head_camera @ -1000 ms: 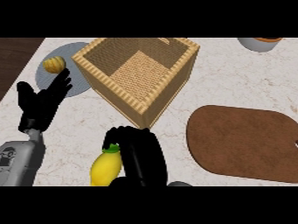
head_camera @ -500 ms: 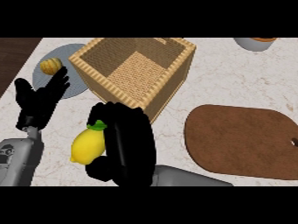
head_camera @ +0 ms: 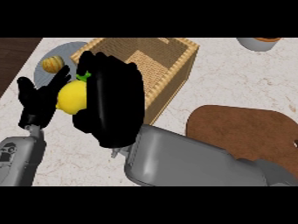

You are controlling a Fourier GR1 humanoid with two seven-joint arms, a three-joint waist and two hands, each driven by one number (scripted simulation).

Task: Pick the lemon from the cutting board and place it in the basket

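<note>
basket: you see woven wicker
cutting board: matt brown wood
worktop: pale marbled stone
lemon: smooth yellow skin

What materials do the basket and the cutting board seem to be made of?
The basket looks like woven wicker or straw, matt tan: its walls and floor show a fine plaited pattern. The cutting board looks like wood, dark reddish-brown with a smooth, dull finish and faint grain; it could also be a wood-like laminate.

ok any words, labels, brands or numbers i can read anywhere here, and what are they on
None: no readable text shows in the head view.
Basket: plain weave, no label.
Cutting board: bare brown surface, no mark.
Lemon in the right hand: no sticker.
Left forearm: a dark panel with pale marks, too blurred to read.
</note>
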